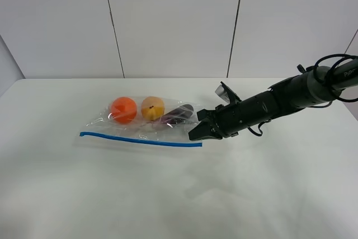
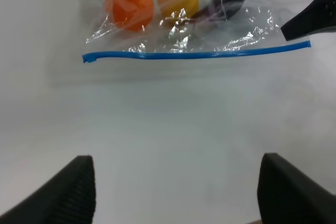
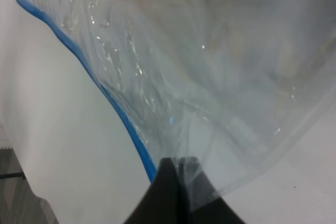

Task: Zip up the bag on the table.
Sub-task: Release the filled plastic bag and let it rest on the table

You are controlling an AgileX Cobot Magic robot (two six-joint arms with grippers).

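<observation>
The bag [image 1: 151, 121] is laid flat on the tabletop [image 1: 251, 194], with its blue zip strip [image 1: 140, 139] running away from the right claw [image 1: 197, 134] along the long edge nearest the left claw [image 2: 177, 166]. An orange ball [image 1: 123, 109], a yellow-orange fruit [image 1: 152, 107] and a dark eggplant [image 1: 178, 115] are seen through the plastic. The eggplant lies closest to the right claw and the ball farthest from it.

The right claw is set at the end of the zip strip. In the right wrist view its tips [image 3: 176, 174] are drawn together, with the crinkled plastic gathered between them just beside the blue line, so the corner appears to be pinched. The left claw is held wide, with nothing between its fingers [image 2: 79, 192]. It is kept well apart from the bag, and the whole zip strip lies ahead of it.

The step in hand is judged to be anchoring one end of the bag. Whether any of the strip is sealed cannot be told.

For the next move, the left claw would need to be brought forward to the strip, narrowed over it and run along its length. Meanwhile the pinched corner would have to be held taut, so that the thin plastic is not bunched or dragged across the tabletop.
</observation>
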